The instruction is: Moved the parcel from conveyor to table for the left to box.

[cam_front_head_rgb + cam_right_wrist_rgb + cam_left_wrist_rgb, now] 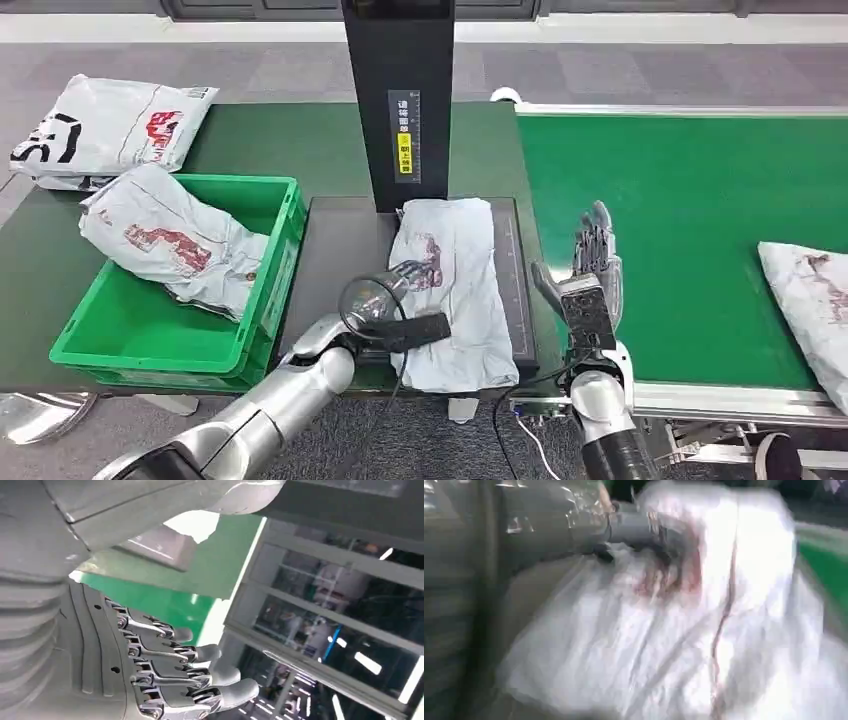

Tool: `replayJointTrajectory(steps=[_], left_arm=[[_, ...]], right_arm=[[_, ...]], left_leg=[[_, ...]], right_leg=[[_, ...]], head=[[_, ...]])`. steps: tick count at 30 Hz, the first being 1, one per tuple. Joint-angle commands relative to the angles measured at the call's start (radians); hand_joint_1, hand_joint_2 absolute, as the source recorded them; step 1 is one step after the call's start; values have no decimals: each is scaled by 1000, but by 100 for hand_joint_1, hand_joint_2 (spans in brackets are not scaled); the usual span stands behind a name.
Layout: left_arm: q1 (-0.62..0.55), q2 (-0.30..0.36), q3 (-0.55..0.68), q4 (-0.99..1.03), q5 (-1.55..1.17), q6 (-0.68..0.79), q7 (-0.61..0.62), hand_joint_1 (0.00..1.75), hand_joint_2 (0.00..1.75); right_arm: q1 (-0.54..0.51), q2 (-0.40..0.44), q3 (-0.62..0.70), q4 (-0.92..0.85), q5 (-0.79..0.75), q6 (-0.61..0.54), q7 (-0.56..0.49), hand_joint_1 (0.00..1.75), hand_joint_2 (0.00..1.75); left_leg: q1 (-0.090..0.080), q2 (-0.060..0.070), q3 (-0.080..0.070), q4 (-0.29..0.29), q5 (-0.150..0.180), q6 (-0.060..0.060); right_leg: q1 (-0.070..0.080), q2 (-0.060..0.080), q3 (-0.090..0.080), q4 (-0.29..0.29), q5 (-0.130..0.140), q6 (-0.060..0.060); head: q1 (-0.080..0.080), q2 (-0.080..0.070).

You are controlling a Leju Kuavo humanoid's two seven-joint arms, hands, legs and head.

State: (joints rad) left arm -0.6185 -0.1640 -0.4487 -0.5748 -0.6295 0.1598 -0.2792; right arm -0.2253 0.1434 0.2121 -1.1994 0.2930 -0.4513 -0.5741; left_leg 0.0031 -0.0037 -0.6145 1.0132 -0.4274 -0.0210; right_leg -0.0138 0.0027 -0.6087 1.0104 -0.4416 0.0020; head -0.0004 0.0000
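The left wrist view is blurring heavily, so the left hand (644, 532) against the white parcel (704, 630) is reading as a grey smear, its grip impossible to judge. In the head view, a second parcel (810, 300) on the conveyor (680, 200) is running off the right edge. Print on the scale post (405, 135) is too small to read.

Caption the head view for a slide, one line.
Left hand on the white parcel lying on the dark platform; right hand raised, empty, at the green conveyor.
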Motion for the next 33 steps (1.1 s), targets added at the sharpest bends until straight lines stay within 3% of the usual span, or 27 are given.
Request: replayJointTrajectory(steps=[1, 5, 6, 7, 15, 19, 20, 21, 26, 29, 31, 33], left_arm=[[-83, 30, -139, 197, -10, -26, 18, 0, 175], [-107, 36, -86, 244, -34, -64, 62, 0, 175], [-109, 34, -69, 247, -46, -55, 70, 7, 175], [-110, 31, -47, 248, -50, -49, 75, 175, 175], [-143, 8, 111, 209, -3, -50, 30, 175, 175], [-146, 5, 117, 198, -7, -57, 39, 175, 175], [-122, -17, 226, 124, 113, 26, -87, 175, 175], [-142, -23, 231, 108, 115, 25, -159, 175, 175], [-113, -7, 232, -43, 97, 16, -108, 175, 175], [-97, 4, 259, -107, 89, 123, -147, 175, 175], [-78, 24, 277, -233, 30, 299, -172, 175, 175], [-62, 39, 284, -315, 0, 289, -133, 175, 175]], right_arm=[[-59, -2, -64, 67, 0, 13, 9, 0, 175], [-54, -7, -78, 38, 12, 29, 37, 0, 175], [-50, -4, -83, 31, 5, 44, 48, 0, 175], [-44, -5, -85, 26, 6, 51, 49, 0, 175], [-57, 26, -111, 2, 36, 78, 97, 0, 175], [-60, 29, -117, -8, 45, 86, 111, 0, 175], [-51, 35, -130, -17, 50, 66, 113, 0, 175], [-24, 36, -143, -49, 50, 69, 113, 0, 175], [24, 41, -155, -85, 59, 82, 92, 0, 175], [39, 52, -161, -110, 61, 81, 87, 0, 175], [41, 63, -173, -129, 71, 82, 89, 0, 175], [37, 67, -179, -133, 78, 88, 93, 0, 175]], left_leg=[[0, -1, 3, -2, 0, 0], [0, 1, 4, -2, 0, 0], [0, 1, 2, -1, 0, 0], [0, 2, 4, -2, 0, 0], [0, 1, 3, -1, 0, 0], [0, 1, 2, 0, 1, 0], [0, 1, 3, 0, 1, -1], [0, 1, 3, -1, 1, -1], [1, -4, 1, -1, 2, -1], [1, 0, 3, -2, 1, 0], [1, 1, 3, -1, 0, -1], [1, 1, 1, 0, 0, -1]], right_leg=[[0, -1, 3, -2, 0, 0], [0, 1, 4, -3, 0, 0], [0, 1, 3, -2, 0, 0], [1, 2, 4, -3, 1, 0], [0, 0, 3, 0, 1, 0], [0, 1, 2, 0, 2, -1], [1, 0, 2, 0, 2, -1], [1, 0, 3, -1, 2, -1], [2, -4, 3, -1, 1, -1], [1, 0, 4, -2, 1, -2], [2, 0, 3, -1, 1, -2], [1, 0, 1, 0, 2, -2]], head=[[0, 0], [0, 0], [0, 0], [0, 0], [0, 0], [0, 0], [0, 0], [0, 0], [0, 0], [0, 0], [0, 0], [0, 0]])
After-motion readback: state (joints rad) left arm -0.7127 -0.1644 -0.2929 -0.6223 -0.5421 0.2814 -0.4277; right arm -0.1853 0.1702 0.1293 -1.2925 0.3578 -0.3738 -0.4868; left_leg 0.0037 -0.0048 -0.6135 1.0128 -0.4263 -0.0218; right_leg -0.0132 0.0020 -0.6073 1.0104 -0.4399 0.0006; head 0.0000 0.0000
